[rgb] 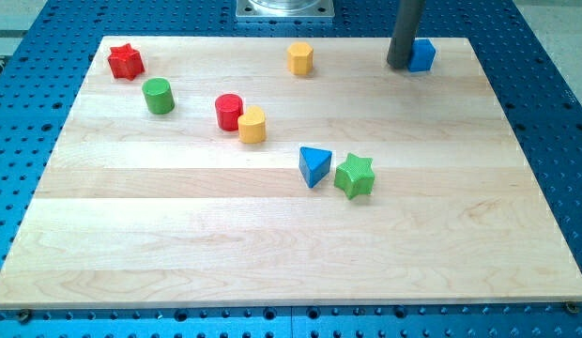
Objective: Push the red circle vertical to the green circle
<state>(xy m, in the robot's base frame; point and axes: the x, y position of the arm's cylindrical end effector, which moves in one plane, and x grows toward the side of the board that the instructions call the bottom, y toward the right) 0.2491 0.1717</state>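
Note:
The red circle [229, 111] stands left of the board's middle, touching a yellow round block [252, 124] on its lower right. The green circle [159, 96] stands to the red circle's left and slightly higher in the view. My tip [399, 65] rests near the view's top right, against the left side of a blue block [421, 54]. It is far to the right of both circles.
A red star [125, 61] lies at the top left corner. A yellow hexagonal block [300, 57] sits at the top centre. A blue triangle [314, 165] and a green star [354, 176] sit side by side near the middle. The wooden board [291, 253] lies on a blue perforated table.

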